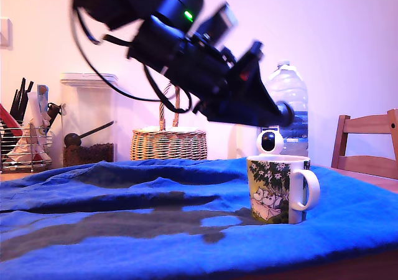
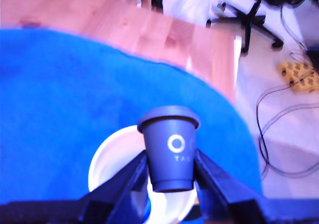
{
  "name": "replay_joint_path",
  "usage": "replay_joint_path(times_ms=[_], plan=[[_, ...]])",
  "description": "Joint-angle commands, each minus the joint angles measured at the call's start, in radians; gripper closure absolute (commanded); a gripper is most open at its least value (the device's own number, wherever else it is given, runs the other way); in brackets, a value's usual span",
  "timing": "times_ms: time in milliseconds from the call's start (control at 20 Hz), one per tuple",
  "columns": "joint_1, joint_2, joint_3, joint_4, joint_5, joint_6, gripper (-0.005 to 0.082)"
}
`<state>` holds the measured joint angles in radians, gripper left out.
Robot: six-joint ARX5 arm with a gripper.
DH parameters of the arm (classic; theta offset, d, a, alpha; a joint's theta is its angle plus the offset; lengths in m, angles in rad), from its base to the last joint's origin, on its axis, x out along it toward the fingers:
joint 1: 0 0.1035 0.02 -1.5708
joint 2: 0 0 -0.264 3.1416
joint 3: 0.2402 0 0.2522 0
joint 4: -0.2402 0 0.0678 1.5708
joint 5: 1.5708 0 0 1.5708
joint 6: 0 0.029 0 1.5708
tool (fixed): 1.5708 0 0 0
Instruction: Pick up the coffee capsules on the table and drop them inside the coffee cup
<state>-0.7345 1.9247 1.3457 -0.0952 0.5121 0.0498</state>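
The gripper (image 2: 171,170) was closed on the navy capsule (image 2: 169,147), holding it above the open mug (image 2: 107,157), probably to drop it inside. In the exterior view the arm (image 1: 186,50) reached from 11 o'clock of the mug.

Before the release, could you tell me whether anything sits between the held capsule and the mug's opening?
Nothing visible does. The navy capsule hangs in the gripper over the white mug's open mouth, where something blue already lies.

Coffee cup (image 2: 107,157) interior mostly hidden behind navy capsule (image 2: 169,149) (lower rim cut off by wrist view's edge).
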Motion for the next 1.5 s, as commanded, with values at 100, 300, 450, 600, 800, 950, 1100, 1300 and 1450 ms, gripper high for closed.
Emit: replay_joint_path(times_ms=[100, 300, 450, 600, 800, 950, 1100, 1300, 1450], plan=[[-0.016, 0.067, 0.089, -0.106, -0.014, 0.038, 0.0571], [-0.02, 0.108, 0.148, -0.204, -0.053, 0.058, 0.0571], [-0.021, 0.118, 0.15, -0.241, -0.077, 0.064, 0.0571], [-0.021, 0.118, 0.15, -0.256, -0.098, 0.067, 0.0571], [-0.021, 0.118, 0.151, -0.257, -0.103, 0.068, 0.0571], [-0.025, 0.118, 0.151, -0.262, -0.102, 0.065, 0.0558], [-0.025, 0.118, 0.151, -0.282, -0.102, 0.063, 0.0452], [-0.025, 0.119, 0.151, -0.286, -0.102, 0.063, 0.0406], [-0.025, 0.117, 0.153, -0.28, -0.101, 0.064, 0.0413]])
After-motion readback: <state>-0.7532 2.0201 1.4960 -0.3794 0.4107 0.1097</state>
